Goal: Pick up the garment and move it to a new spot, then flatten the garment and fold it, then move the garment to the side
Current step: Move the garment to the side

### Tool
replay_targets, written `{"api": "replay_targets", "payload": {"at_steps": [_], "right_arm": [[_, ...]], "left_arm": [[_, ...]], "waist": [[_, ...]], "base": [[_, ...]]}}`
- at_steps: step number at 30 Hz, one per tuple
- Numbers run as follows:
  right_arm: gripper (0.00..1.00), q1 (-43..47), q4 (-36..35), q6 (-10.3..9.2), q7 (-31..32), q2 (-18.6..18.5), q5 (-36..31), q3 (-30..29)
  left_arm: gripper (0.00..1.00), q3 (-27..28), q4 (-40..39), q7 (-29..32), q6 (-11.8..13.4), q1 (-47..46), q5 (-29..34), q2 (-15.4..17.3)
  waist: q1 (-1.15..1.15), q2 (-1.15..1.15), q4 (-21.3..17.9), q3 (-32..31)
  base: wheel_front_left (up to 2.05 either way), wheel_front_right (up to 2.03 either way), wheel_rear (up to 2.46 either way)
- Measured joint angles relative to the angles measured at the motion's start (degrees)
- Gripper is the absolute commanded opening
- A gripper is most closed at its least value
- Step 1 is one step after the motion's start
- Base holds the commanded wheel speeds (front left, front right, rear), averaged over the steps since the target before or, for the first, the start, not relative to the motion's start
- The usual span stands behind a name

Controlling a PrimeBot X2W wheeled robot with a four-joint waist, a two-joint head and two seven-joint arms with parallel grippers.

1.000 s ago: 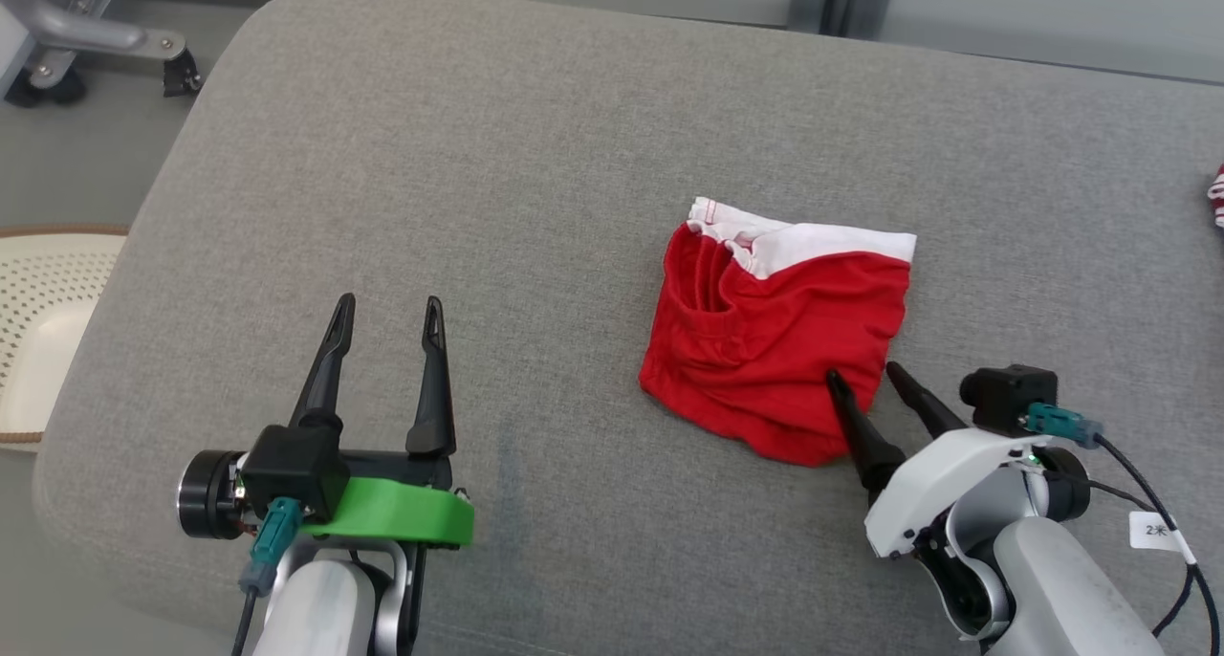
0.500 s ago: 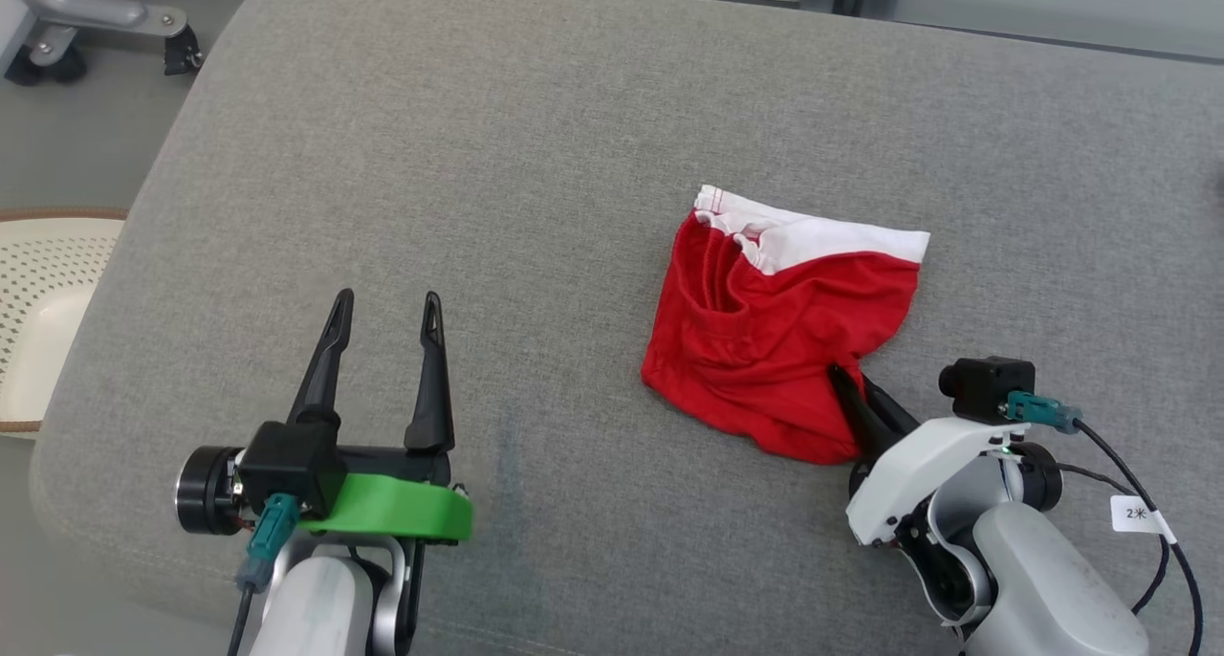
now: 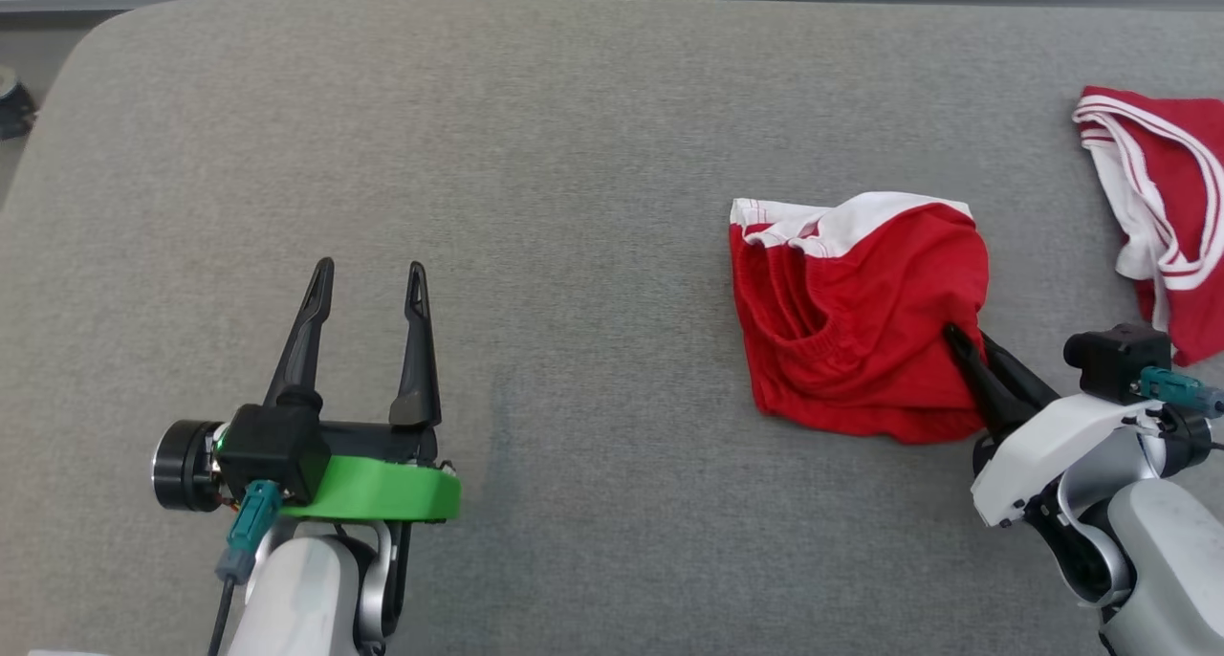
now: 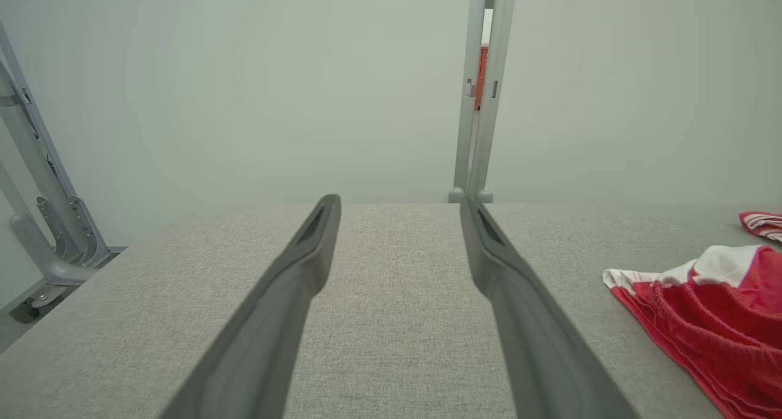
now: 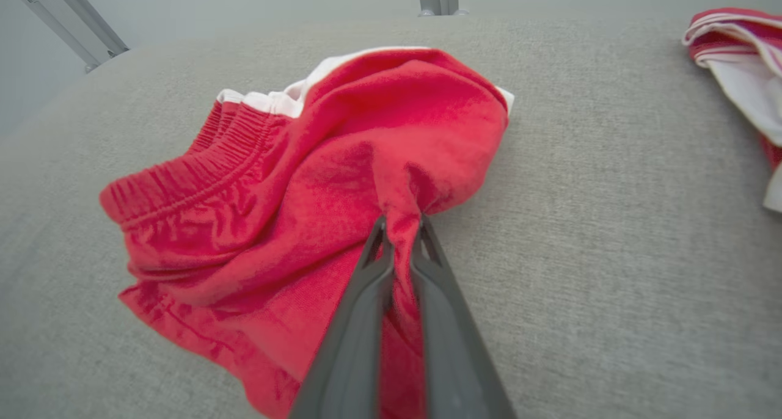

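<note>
Grey upholstered cushion [image 3: 574,140] as work surface; left gripper [image 3: 370,267] at lower left, fingers spread and empty; left wrist view adds an upright metal post [image 4: 482,101] behind the cushion's far edge; red garment [image 3: 851,321] with white waistband lies right of centre; right gripper [image 3: 966,338] clamped on its bunched right edge, the pinched fold plain in the right wrist view; striped garment [image 3: 1167,207] at far right.

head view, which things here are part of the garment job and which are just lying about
Part of the job: red garment with white waistband, pinched by the right gripper; left gripper, open and apart from it; grey cushion under it.
Lying about: striped red and white garment at the far right.
</note>
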Motion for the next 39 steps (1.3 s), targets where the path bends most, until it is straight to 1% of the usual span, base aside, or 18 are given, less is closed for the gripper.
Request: {"api": "replay_targets", "payload": {"at_steps": [4, 7, 11, 14, 16, 19, 24, 26, 31, 34, 36, 37, 38, 39], "right_arm": [[0.0, -1.51, -0.89, 0.0, 1.3, -2.48, 0.81, 1.24], [0.0, -4.97, -1.24, 0.0, 1.98, -4.97, 0.88, 3.11], [0.0, -10.79, -1.07, 0.0, 2.11, -9.85, 1.22, 5.92], [0.0, -15.25, -0.97, 0.0, 2.2, -14.22, 1.96, 7.17], [0.0, -17.63, -0.93, 0.0, 2.63, -17.91, 2.9, 7.23], [0.0, -20.45, -0.44, 0.0, 3.99, -22.37, 4.33, 6.08], [0.0, -22.96, 3.61, 0.0, 5.17, -28.43, 8.53, 3.04], [0.0, -23.66, 6.27, 0.0, 5.53, -29.67, 10.7, 2.16], [0.0, -24.4, 10.89, 0.01, 5.7, -29.92, 13.67, 0.66], [0.0, -25.15, 13.34, 0.01, 4.31, -29.72, 13.72, 0.09], [0.0, -25.72, 15.06, 0.01, 3.27, -28.87, 13.18, -0.04], [0.53, -25.86, 15.91, 0.01, 2.79, -28.14, 13.07, -0.12], [1.0, -25.9, 16.58, 0.01, 2.33, -27.47, 12.79, -0.12], [1.0, -25.92, 17.61, 0.01, 1.56, -26.63, 12.54, -0.3]], "left_arm": [[1.0, -0.42, -0.36, -0.01, -0.53, -1.15, 0.81, -0.02], [1.0, -1.0, -0.51, -0.08, -1.18, -2.54, 1.83, -0.04], [1.0, -1.79, -0.41, -0.09, -2.11, -4.87, 2.69, -0.07], [1.0, -2.25, -0.23, -0.09, -2.57, -6.23, 3.19, -0.07], [1.0, -2.55, -0.25, -0.09, -2.89, -7.35, 3.55, -0.07], [1.0, -2.66, -0.31, -0.09, -3.07, -8.6, 4.0, -0.05], [1.0, -3.21, -0.44, -0.09, -3.47, -10.22, 4.74, -0.05], [1.0, -3.41, -0.51, -0.09, -3.54, -10.78, 5.09, -0.05], [1.0, -3.77, -0.45, -0.09, -3.92, -11.98, 5.5, -0.03], [1.0, -3.96, -0.43, -0.09, -4.0, -12.38, 5.66, -0.01], [1.0, -3.97, -0.38, -0.09, -4.0, -12.5, 5.68, 0.03], [1.0, -3.93, -0.31, -0.09, -4.0, -12.59, 5.68, 0.04], [1.0, -3.93, -0.23, -0.09, -4.0, -12.61, 5.68, 0.05], [1.0, -3.97, -0.1, -0.09, -4.0, -12.62, 5.68, 0.07]], "waist": [[0.0, 0.0, -3.36, 0.44], [0.0, 0.0, -5.55, 1.27], [0.0, 0.0, -7.38, 3.65], [0.0, 0.0, -8.22, 5.8], [0.01, 0.0, -8.68, 7.36], [0.01, 0.0, -9.2, 9.5], [0.01, 0.0, -9.78, 12.75], [0.01, 0.0, -9.89, 13.99], [0.01, 0.0, -9.96, 16.36], [0.01, 0.0, -9.89, 17.43], [0.01, 0.0, -9.86, 17.86], [0.01, 0.0, -9.88, 18.0], [0.01, 0.0, -9.92, 18.03], [0.01, 0.0, -9.98, 18.0]], "base": [[0.0, 0.0, 0.0], [0.0, 0.0, 0.0], [0.0, 0.0, 0.0], [0.0, 0.0, 0.0], [0.0, 0.0, 0.0], [0.0, 0.0, 0.0], [0.0, 0.0, 0.0], [0.0, 0.0, 0.0], [0.0, 0.0, 0.0], [0.0, 0.0, 0.0], [0.0, 0.0, 0.0], [0.0, 0.0, 0.0], [0.0, 0.0, 0.0], [0.0, 0.0, 0.0]]}}
